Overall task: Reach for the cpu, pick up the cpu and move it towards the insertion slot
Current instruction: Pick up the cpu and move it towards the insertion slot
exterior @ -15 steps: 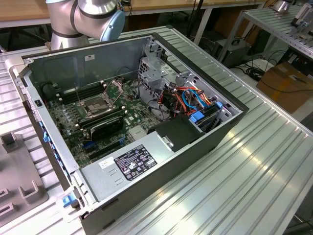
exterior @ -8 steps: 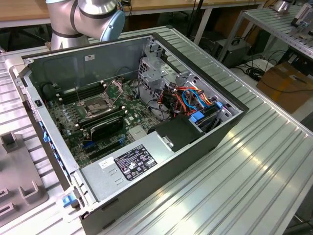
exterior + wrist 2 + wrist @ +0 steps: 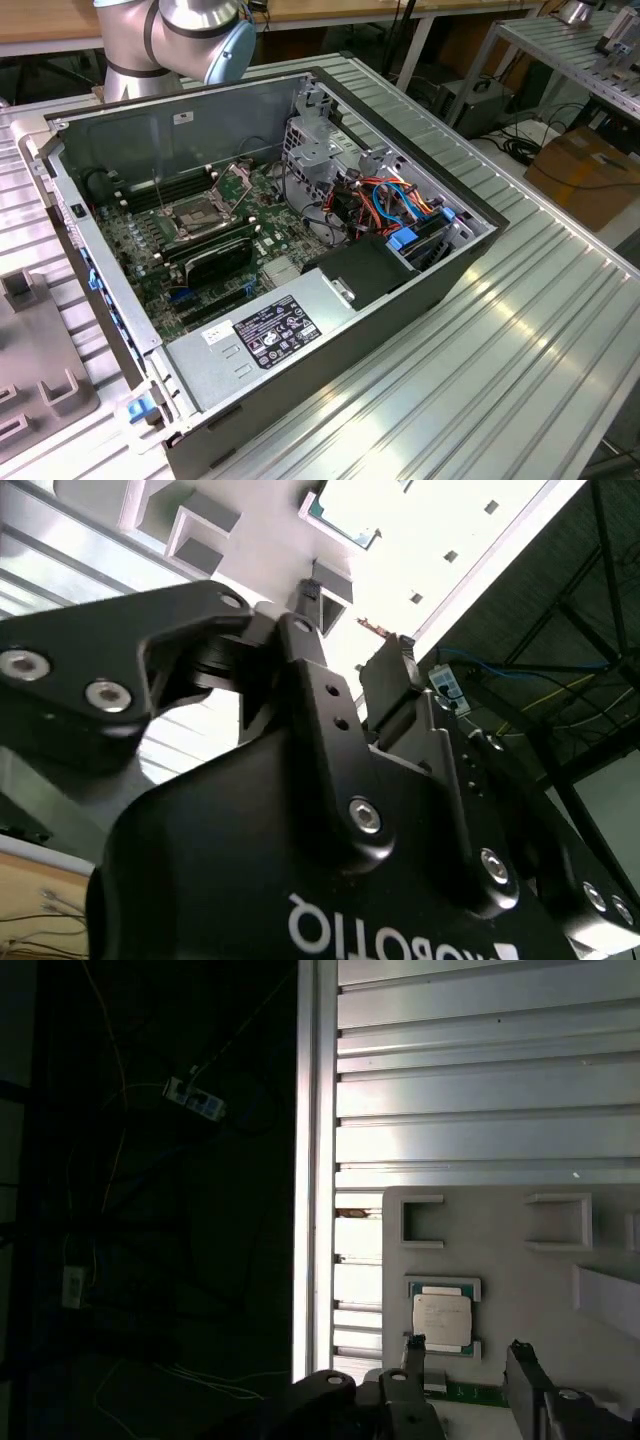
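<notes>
The cpu (image 3: 443,1322) lies flat, metal face up, in a shallow square pocket of a pale grey fixture plate (image 3: 500,1230). The plate rests on the ribbed aluminium tabletop (image 3: 480,1090). The chip is small, thin and square, with a dull silver-beige lid that carries faint print. A narrow green rim of circuit board shows along two of its edges.

In the first wrist view the black fingers (image 3: 415,1352) stand apart and hold nothing, the gap between them somewhat wider than the chip. One fingertip sits just beside a corner of the cpu's pocket, and whether it touches cannot be told.

In the exterior view the insertion slot (image 3: 203,213) sits on the motherboard inside the open computer case (image 3: 400,300). Its shiny frame is raised around a dark centre.
</notes>
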